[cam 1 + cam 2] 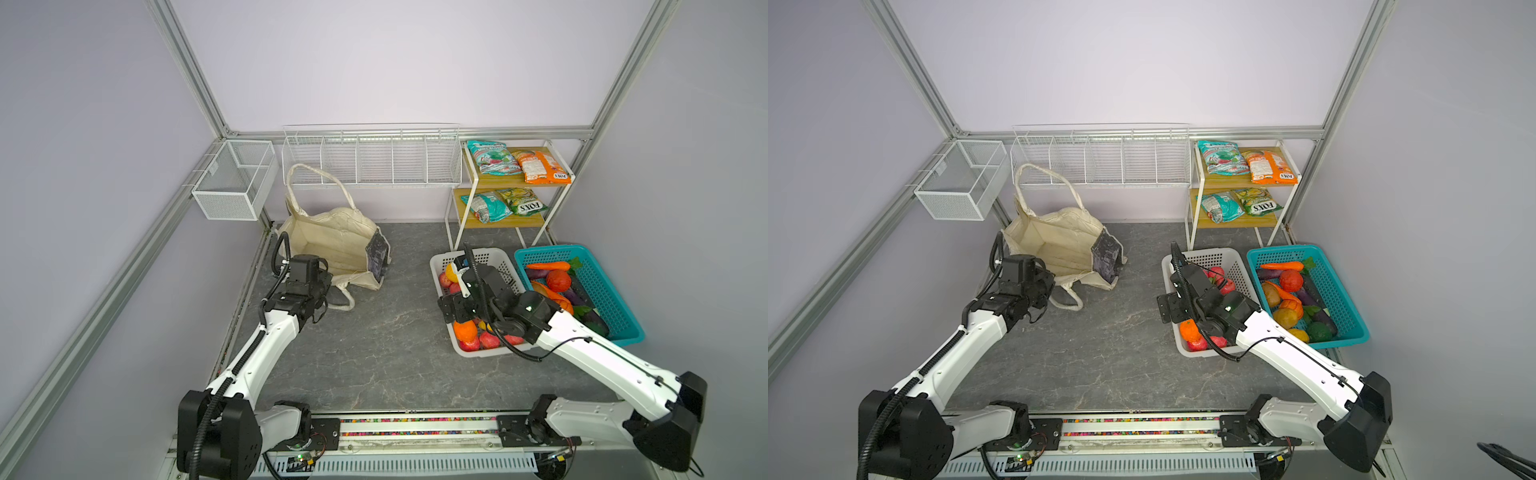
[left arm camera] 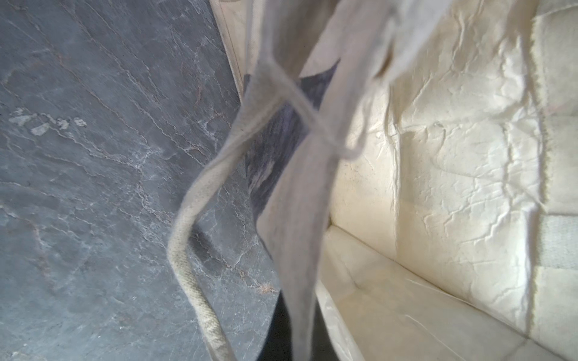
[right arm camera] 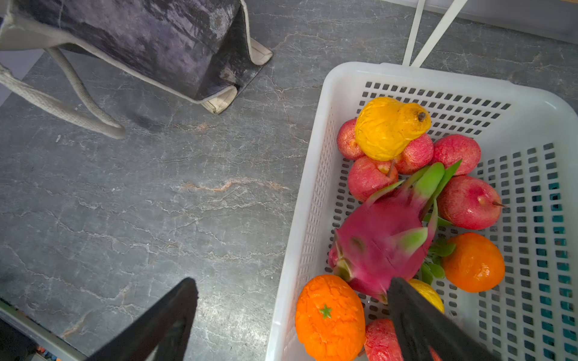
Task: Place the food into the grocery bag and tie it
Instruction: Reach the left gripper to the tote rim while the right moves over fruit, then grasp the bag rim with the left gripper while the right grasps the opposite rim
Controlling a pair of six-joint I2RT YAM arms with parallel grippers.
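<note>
- the left gripper (image 1: 325, 279) is closed. judging by the cloth hanging right before its wrist camera, it is clamped on the near rim of the cream canvas tote bag with the dark marbled side panel (image 1: 332, 239) — the fingers themselves are hidden.
- the bag is set at the far left of the grey marbled tabletop (image 1: 386, 332). its mouth gapes and its inside is bare, so no food has been packed.
- a cream loop handle (image 2: 190, 237) is seen dangling beside the pinched rim.
- the right gripper (image 3: 294, 281) is spread wide above the white perforated plastic basket (image 3: 312, 175). one finger is seen over the table outside the wall, the other over the lower end of the pink dragon fruit with green tips (image 3: 381, 237). whether that fruit is touched cannot be told.
- packed round it are a large orange (image 3: 328, 315), a bumpy yellow-orange fruit (image 3: 387, 128) and red apples (image 3: 469, 203). the orange snack packet (image 1: 540, 166) lies well apart on the wooden shelf (image 1: 505, 181).
- risk: the basket wall is straddled by the jaws — if they are lowered or closed as they stand, the rim could be struck or pinched and the basket dragged.
- risk: the dragon fruit is scaly and rounded, so it may be squeezed out sideways if caught near its end.
- risk: thin canvas may slip from the closed fingers, and the mouth would then sag shut before anything is dropped in.
</note>
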